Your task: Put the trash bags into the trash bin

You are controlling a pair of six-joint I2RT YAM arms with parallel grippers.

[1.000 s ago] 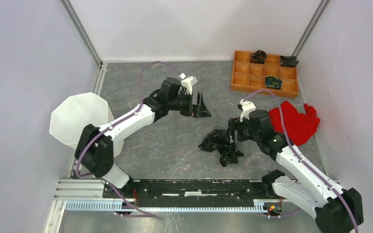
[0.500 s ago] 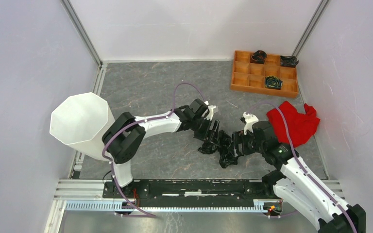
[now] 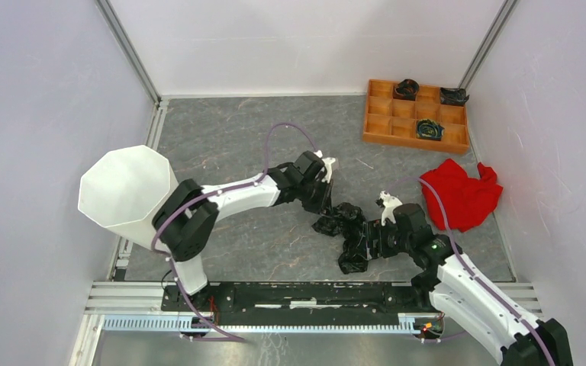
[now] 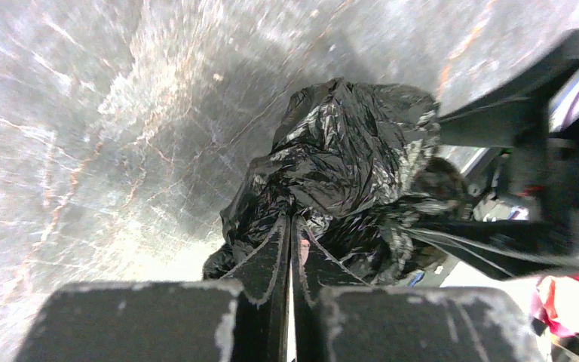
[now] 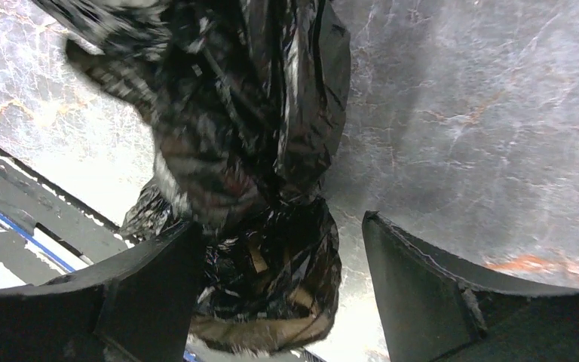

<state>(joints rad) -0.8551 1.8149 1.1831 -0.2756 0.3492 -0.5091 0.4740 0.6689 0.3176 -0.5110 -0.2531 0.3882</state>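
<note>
A crumpled glossy black trash bag [image 3: 341, 223] lies on the grey table between my two grippers. My left gripper [image 3: 326, 201] is at its far left end. In the left wrist view the bag [image 4: 347, 143] bunches at the tips of my left gripper [image 4: 291, 220], whose jaws are pressed together on a fold of the film. My right gripper [image 3: 360, 242] stands open over the bag's near end. In the right wrist view the bag [image 5: 256, 113] hangs between its spread fingers [image 5: 279, 222]. The white octagonal trash bin [image 3: 126, 191] stands at the left edge, far from both grippers.
A red cloth [image 3: 462, 197] lies to the right of the right arm. An orange compartmented tray [image 3: 397, 126] with small dark items sits at the back right. The black base rail [image 3: 297, 293] runs along the near edge, and walls close in three sides.
My left arm swung from the table's middle down onto the bag and its jaws closed. The right gripper slid nearer, over the bag's near end, which has shifted with it.
</note>
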